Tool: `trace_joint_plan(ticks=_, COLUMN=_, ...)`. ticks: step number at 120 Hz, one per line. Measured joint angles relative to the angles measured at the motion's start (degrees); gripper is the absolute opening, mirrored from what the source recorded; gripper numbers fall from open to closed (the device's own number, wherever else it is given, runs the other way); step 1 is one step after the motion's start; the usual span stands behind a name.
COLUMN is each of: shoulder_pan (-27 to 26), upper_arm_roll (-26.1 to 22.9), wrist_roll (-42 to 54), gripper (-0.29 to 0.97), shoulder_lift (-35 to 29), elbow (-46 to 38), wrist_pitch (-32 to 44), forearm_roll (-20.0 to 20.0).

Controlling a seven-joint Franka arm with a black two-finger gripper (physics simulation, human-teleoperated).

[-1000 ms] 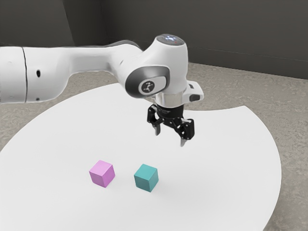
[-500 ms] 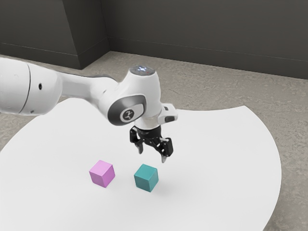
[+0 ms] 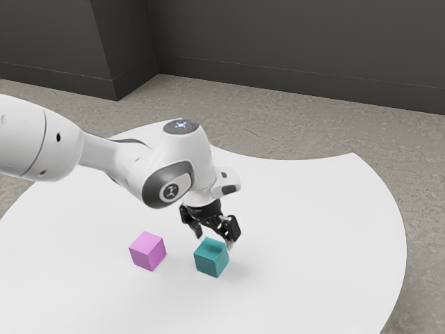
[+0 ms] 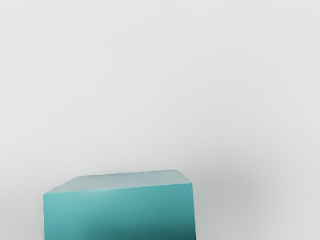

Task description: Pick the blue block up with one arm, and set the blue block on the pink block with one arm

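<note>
The blue block (image 3: 211,256), a teal cube, rests on the white round table (image 3: 313,229). The pink block (image 3: 147,250) sits on the table a short way toward the exterior view's left of it. My gripper (image 3: 213,235) hangs open directly over the blue block, its fingertips just above the block's top face and apart from it. In the wrist view the blue block (image 4: 120,205) lies right under my hand, with bare table beyond it.
The table's curved edge (image 3: 400,229) runs along the exterior view's right, with grey floor (image 3: 313,125) beyond. A dark wall (image 3: 278,42) stands at the back. My white arm (image 3: 83,160) reaches in from the exterior view's left above the table.
My hand has come down and moved toward the exterior view's left, from well above the table to just over the blue block. Both blocks stay where they were.
</note>
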Motion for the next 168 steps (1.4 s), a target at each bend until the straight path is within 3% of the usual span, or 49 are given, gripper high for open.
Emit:
trace_joint_plan(ticks=99, shoulder_pan=-0.55, upper_arm_roll=1.43, wrist_roll=6.3, gripper=0.68, shoulder_lift=4.32, elbow=-2.37, wrist_pitch=3.04, forearm_roll=0.09)
trace_joint_plan(ticks=168, shoulder_pan=-1.99, upper_arm_roll=3.1, wrist_roll=7.29, gripper=0.68, shoulder_lift=7.01, elbow=1.02, wrist_pitch=1.85, forearm_roll=-0.07)
